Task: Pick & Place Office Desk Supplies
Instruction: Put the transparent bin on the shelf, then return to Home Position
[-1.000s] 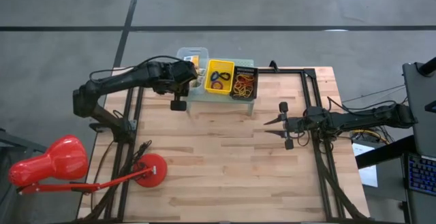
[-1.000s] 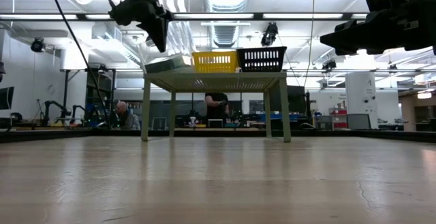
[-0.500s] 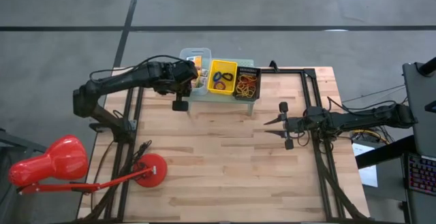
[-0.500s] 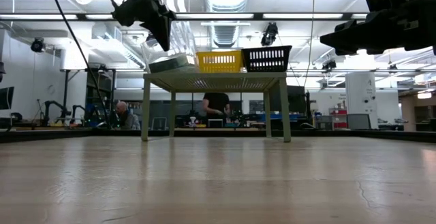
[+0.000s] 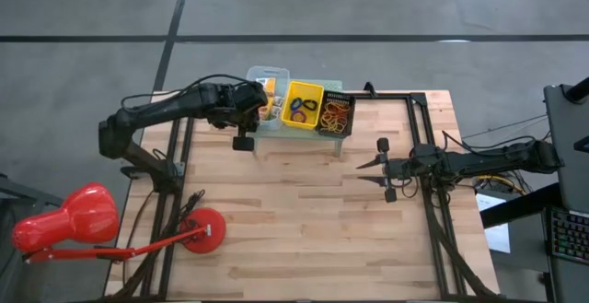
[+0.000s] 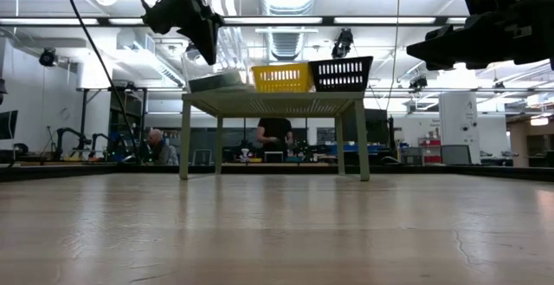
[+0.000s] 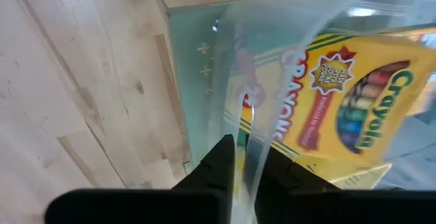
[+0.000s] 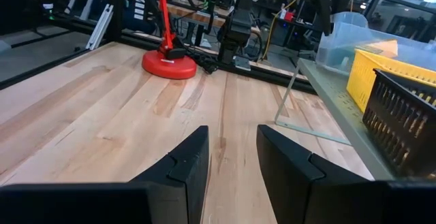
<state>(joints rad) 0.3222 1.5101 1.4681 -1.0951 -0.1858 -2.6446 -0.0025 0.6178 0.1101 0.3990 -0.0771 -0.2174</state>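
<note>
**Clear plastic wall in the pinch: easing the crayon bin along the stand**

We find the left tool point(image 5: 257, 101) at about 11 o'clock on the bench point(image 5: 304, 220). Its fingers are drawn almost together on the thin wall of the clear bin point(image 7: 197, 81), one finger inside and one outside. Inside the bin lies a yellow box of crayons point(image 7: 354, 94), tilted against that wall. The bin sits on the mint-green stand point(image 6: 273, 103) at 12 o'clock. Beside it are the yellow bin point(image 5: 317, 89) with its blue and black rings point(image 5: 300, 108) and the black basket point(image 5: 350, 110) of rubber bands point(image 5: 333, 114). From above, the three containers look close together, perhaps touching.

The right tool point(image 5: 361, 172) hovers at about 3 o'clock, jaws apart and holding nothing.

We judge the step in hand to be moving or steadying the clear bin by its wall. To do it well, we would:

- pinch lightly, since the wall looks thin and likely to flex;
- move low and level, so the bin does not tip off the stand;
- go slowly, because any shove would probably pass to the neighbouring containers;
- open fully before lifting clear, so the wall does not snag.
</note>
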